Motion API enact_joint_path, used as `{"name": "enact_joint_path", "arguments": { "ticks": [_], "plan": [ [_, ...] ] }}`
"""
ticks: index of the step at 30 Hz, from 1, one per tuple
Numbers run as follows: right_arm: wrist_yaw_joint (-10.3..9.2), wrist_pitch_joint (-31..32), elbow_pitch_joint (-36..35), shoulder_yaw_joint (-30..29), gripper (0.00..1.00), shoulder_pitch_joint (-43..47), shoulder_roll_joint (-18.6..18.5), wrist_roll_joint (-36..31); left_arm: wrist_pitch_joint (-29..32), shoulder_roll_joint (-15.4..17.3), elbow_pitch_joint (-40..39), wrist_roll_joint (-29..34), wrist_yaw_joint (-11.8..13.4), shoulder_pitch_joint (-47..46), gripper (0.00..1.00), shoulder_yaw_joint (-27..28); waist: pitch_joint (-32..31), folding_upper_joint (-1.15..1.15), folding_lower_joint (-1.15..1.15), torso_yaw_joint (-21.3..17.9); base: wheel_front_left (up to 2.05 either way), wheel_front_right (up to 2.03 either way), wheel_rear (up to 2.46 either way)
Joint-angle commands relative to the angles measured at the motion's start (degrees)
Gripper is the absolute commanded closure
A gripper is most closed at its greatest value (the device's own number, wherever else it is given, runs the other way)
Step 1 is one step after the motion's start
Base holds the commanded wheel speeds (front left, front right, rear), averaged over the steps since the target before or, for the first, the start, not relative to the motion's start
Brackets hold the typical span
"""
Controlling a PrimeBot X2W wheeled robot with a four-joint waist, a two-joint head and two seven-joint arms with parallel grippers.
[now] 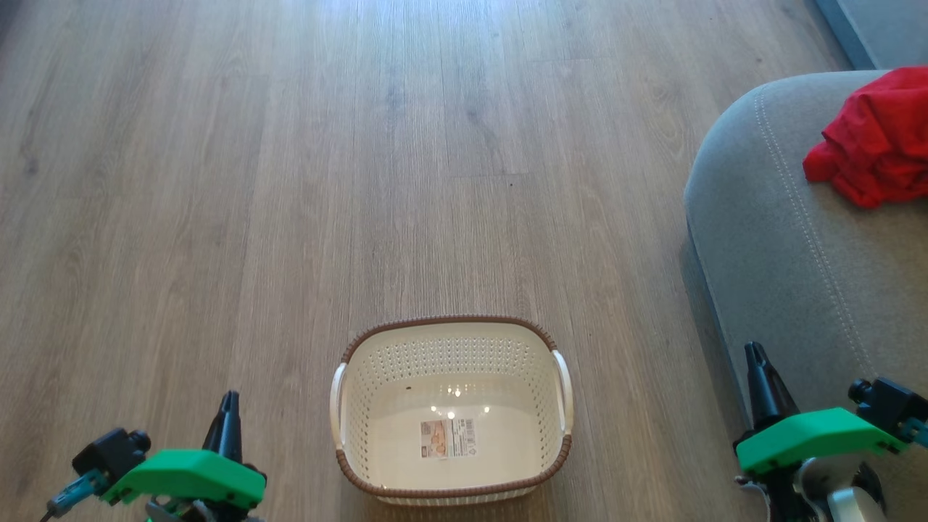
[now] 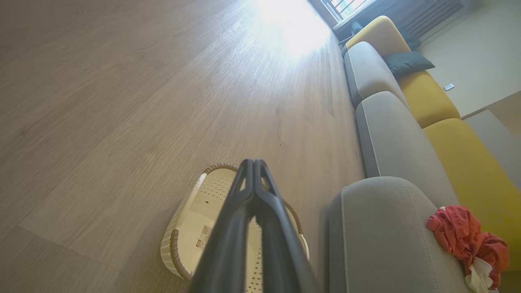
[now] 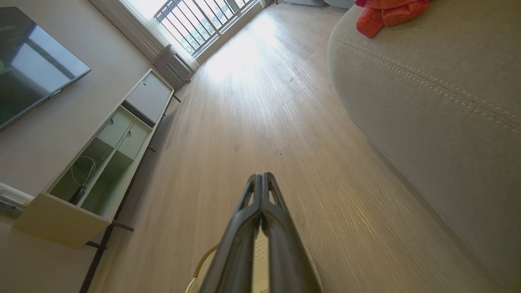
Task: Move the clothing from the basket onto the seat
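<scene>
Two grippers: left gripper (image 1: 230, 409) sits low left in the head view, right gripper (image 1: 757, 362) low right, and neither carries anything.
Left jaws: pressed together, crossing in front of the basket (image 1: 449, 320) in the left wrist view.
Right jaws: pressed together too, pointing along the floor (image 1: 290, 181) beside the seat (image 1: 783, 254).
Basket: on the floor between the grippers, bare bottom showing.
Label (image 1: 447, 438): a paper sticker flat on the basket's bottom, and its print is too small to read.
Clothing (image 1: 873, 141): a red heap on the seat, well apart from the basket, with a white piece (image 2: 478, 276) at one end.
</scene>
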Motion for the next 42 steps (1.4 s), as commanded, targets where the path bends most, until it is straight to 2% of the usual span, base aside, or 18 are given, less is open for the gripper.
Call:
{"name": "enact_joint_path", "arguments": {
  "ticks": [1,42],
  "plan": [
    [0.00,0.3,-2.2,0.1,1.00,-2.9,0.1,1.4,0.3,0.3,-2.3,-1.2,-0.6,-3.1,1.00,1.2,0.0,0.00,0.00,0.0,0.00,0.00,0.00],
    [0.00,7.2,-4.6,-1.6,1.00,-3.8,0.4,30.1,7.1,0.4,-6.1,-26.6,-3.1,-4.3,1.00,3.3,-0.1,0.00,0.00,0.6,0.00,0.00,0.00]
  ]
}}
